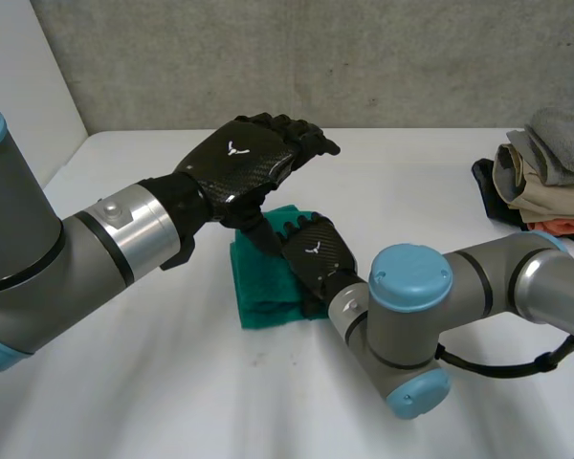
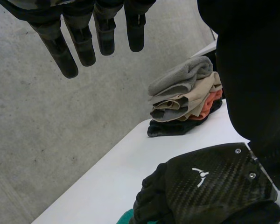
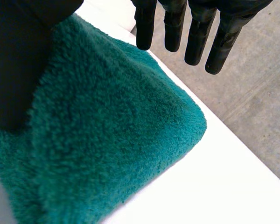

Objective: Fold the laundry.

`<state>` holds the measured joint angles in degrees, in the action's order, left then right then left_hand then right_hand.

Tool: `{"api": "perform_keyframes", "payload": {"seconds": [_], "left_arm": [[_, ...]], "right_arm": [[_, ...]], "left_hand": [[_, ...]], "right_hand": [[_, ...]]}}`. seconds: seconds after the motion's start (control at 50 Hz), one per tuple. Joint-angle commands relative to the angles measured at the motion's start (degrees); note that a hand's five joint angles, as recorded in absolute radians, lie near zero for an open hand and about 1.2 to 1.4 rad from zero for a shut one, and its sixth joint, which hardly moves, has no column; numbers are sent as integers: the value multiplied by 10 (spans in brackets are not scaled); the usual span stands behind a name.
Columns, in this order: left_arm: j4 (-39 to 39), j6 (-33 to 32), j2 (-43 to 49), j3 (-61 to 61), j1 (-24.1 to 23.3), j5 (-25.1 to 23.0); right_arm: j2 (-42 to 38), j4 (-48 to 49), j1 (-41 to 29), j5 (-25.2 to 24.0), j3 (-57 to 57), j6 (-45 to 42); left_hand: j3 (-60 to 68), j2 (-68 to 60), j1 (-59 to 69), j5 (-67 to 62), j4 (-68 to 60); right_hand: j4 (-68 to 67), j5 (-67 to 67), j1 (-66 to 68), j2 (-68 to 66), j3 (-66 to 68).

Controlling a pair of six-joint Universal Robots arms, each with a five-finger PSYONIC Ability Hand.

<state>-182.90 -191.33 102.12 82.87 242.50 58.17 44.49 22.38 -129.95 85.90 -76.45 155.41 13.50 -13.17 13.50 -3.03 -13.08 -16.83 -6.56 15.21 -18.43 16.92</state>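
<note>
Fingers [image 2: 60, 49] straight and relaxed on both my hands, nothing pinched.
My left hand [image 1: 239, 158] hovers above the teal towel [image 1: 263, 292], which lies folded in the middle of the table [image 1: 172, 382]. My right hand [image 1: 313, 251] rests on top of that towel, its fingers [image 3: 175, 28] stretched out over the cloth. A stack of folded clothes [image 1: 545, 172] sits at the table's far right, well apart.

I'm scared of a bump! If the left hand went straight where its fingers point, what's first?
Likely only the grey wall: the left hand points its fingers at it. The clothes pile sits off to one side; depth is unclear.
</note>
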Motion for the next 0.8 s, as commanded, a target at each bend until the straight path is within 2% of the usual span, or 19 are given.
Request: {"api": "perform_keyframes", "payload": {"seconds": [0.02, 0.22, 0.28, 0.34, 0.36, 0.46, 0.62, 0.72, 0.8], "left_arm": [[0, 0, 1, 0, 1, 0], [0, 0, 2, 1, 1, 0], [0, 0, 2, 0, 1, 0], [0, 0, 2, 0, 2, 0], [0, 0, 2, 0, 2, -1], [0, 0, 2, 0, 6, 0], [0, 0, -2, -1, 16, 0], [0, 0, -3, -2, 23, 0], [-1, 1, -15, -2, 28, 0]], "right_arm": [[6, -17, 0, -5, 3, -4], [-43, -19, 0, -4, 62, -7], [-58, -18, 1, -5, 82, -7], [-68, -18, 1, -6, 99, -7], [-75, -18, 1, -9, 110, -7], [-90, -17, 1, -27, 138, -6], [-106, -31, 14, -34, 184, -6], [-71, -33, 58, -40, 192, -11], [-38, -25, 107, -66, 201, -23]], "left_hand": [[-4, 1, -4, 0, 0], [-4, 1, -4, 0, 0], [-4, 1, -4, 0, 0], [-4, 1, -4, 0, 0], [-4, 1, -4, 0, 0], [-4, 1, -4, 0, 0], [-4, 1, -4, 0, 0], [-4, 1, -4, 0, 0], [-4, 1, -4, 0, 0]], "right_hand": [[29, 26, -13, 45, -30], [-18, -21, 34, -2, 17], [-171, -173, 187, -155, 170], [-259, -261, 275, -243, 258], [-362, -365, 378, -346, 361], [-628, -631, 644, -612, 627], [-632, -634, 648, -616, 631], [-632, -634, 648, -616, 631], [-632, -634, 648, -616, 631]]}}
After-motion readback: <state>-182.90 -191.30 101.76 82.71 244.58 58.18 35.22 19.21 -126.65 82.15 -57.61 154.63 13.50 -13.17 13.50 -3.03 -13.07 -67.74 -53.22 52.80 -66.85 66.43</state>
